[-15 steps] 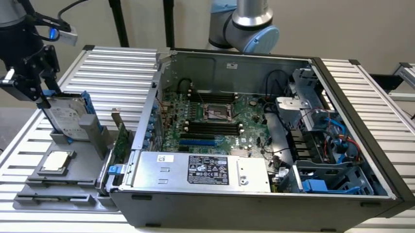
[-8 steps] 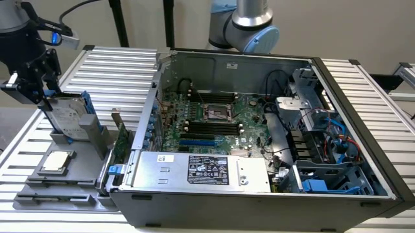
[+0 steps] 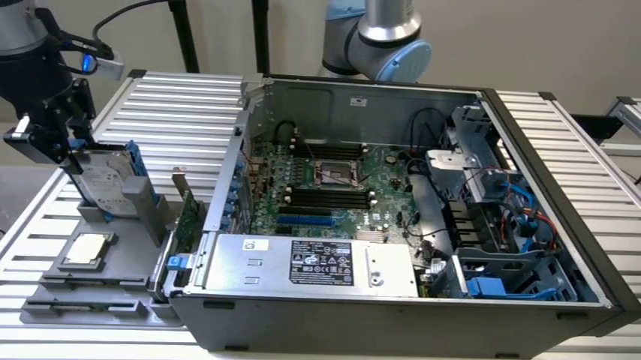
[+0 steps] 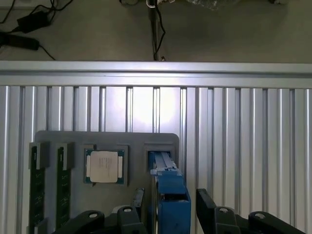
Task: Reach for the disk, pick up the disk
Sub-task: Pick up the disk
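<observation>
Exterior view: the tool (image 3: 72, 150) is hanging at the exterior view's upper left, directly over the disk (image 3: 103, 178), which is standing on edge in the grey holder (image 3: 125, 259) on the bench (image 3: 180, 105).

Wrist view: the fingers (image 4: 138, 201) are standing apart, straddling the disk's blue rail without clamping it.

Judgement: the reach is finishing. A grip calls for squarely closing on both faces.

Disk (image 3: 103, 178) upright in grey tray (image 3: 125, 289), near the bench (image 3: 180, 105) edge at the exterior view's left. Gripper (image 4: 170, 197) straddles it, with a slim gap each side. Upright green card (image 3: 186, 217) and computer case (image 3: 239, 157) wall crowd the disk's right side in the exterior view. Beyond the tray, ribbed bench offers open passage.
</observation>
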Robot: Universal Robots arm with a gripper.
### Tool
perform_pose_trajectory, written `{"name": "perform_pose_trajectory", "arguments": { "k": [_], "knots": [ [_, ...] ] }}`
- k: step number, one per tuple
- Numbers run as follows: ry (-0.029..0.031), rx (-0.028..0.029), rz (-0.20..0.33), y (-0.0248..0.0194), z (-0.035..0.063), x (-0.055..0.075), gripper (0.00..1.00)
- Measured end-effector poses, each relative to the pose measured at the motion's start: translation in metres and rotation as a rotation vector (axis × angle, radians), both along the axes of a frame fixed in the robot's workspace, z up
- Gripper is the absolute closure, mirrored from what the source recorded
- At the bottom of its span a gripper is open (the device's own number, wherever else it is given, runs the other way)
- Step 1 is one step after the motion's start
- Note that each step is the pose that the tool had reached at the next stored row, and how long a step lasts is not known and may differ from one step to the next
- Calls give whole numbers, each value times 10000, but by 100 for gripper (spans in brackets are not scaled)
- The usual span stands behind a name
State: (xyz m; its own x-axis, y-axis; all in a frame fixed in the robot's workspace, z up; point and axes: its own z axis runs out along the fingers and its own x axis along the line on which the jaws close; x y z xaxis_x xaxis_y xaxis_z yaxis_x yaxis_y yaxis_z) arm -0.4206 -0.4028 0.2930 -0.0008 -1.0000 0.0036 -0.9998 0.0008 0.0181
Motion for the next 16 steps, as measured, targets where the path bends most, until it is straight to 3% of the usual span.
{"name": "perform_pose_trajectory", "arguments": {
  "k": [3,8,16],
  "knots": [
    [-3,2,0,0,-4,0,48],
    [-3,2,0,0,-5,-1,66],
    [-4,2,-56,0,-5,-1,67]
  ]
}}
